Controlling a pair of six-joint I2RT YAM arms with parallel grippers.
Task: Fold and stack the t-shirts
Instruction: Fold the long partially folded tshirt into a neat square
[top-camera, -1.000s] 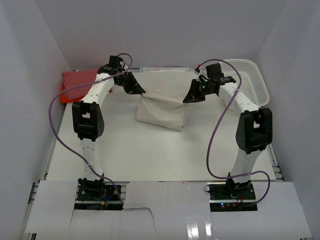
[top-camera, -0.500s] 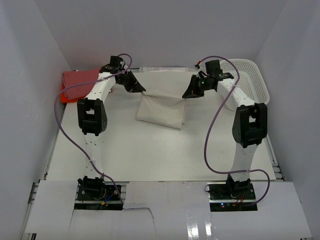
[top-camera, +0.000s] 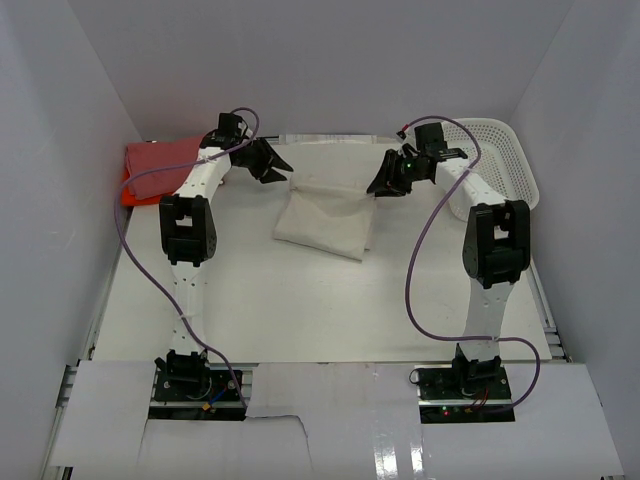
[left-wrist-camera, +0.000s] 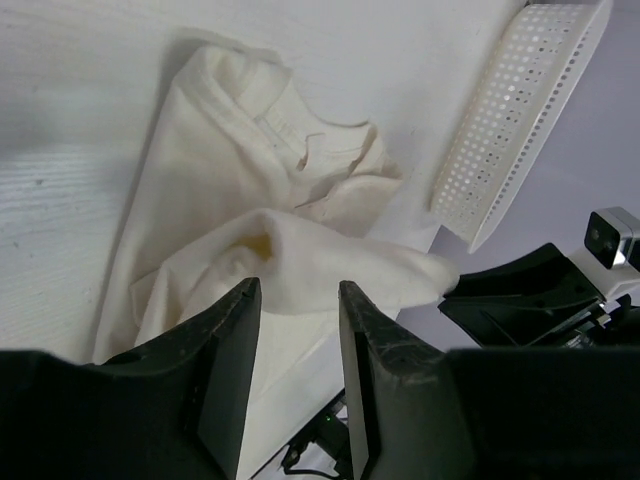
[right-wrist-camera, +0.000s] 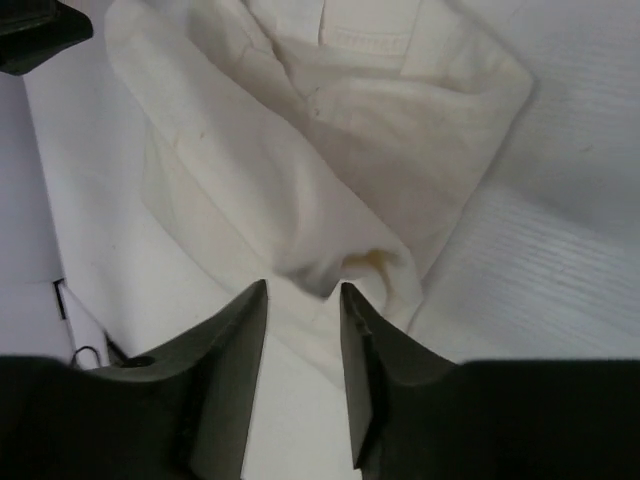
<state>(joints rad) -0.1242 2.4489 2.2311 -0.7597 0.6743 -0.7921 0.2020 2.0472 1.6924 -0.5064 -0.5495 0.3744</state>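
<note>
The cream t-shirt (top-camera: 325, 222) lies folded on the table at the back centre, its far edge loose and rumpled. My left gripper (top-camera: 278, 166) hovers open just off its far left corner; in the left wrist view the cream t-shirt (left-wrist-camera: 230, 150) lies beyond the gripper (left-wrist-camera: 298, 295), free of the jaws. My right gripper (top-camera: 380, 184) is open at the far right corner; the cream t-shirt (right-wrist-camera: 330, 130) sits past that gripper (right-wrist-camera: 303, 292). A pink-red t-shirt (top-camera: 160, 158) lies folded on an orange one (top-camera: 130, 194) at the back left.
A white mesh basket (top-camera: 508, 160) stands at the back right, close behind the right arm, and its rim shows as the basket (left-wrist-camera: 510, 110) in the left wrist view. White walls enclose the table on three sides. Purple cables loop from both arms.
Both grippers have opened and let go of the cream shirt's upper edge. The cloth has dropped from hanging between them to lying on the table. Both arms shifted slightly towards the back.
</note>
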